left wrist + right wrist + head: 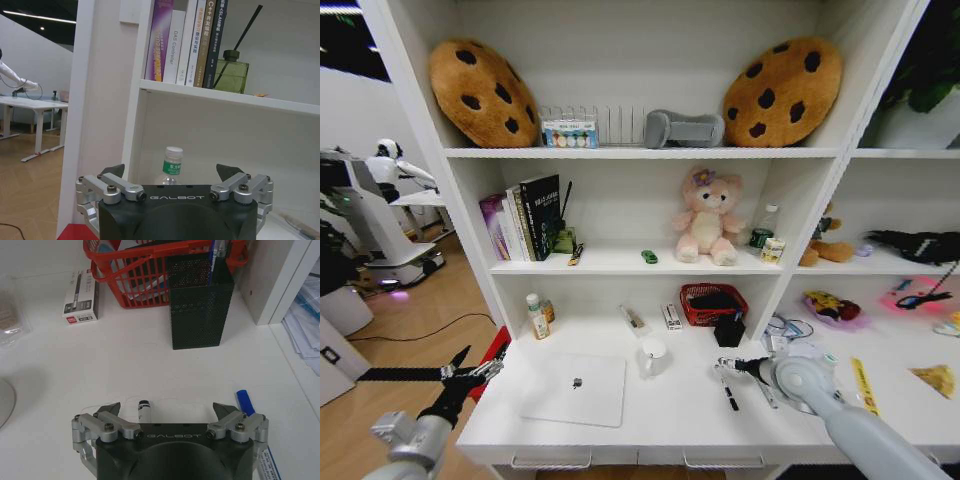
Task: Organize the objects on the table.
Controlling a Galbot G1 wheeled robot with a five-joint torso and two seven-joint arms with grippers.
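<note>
The right gripper (167,412), jaws spread and empty, hovers over the table (75,370) with a thin, light, slippery marker (143,411) lying between its fingertips, best pinched mid-barrel.

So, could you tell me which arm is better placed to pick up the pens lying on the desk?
The right. Its gripper hovers with jaws open directly over the black marker, the blue-capped pen just beside. The left gripper hangs open off the table's left edge, beyond the laptop.
</note>
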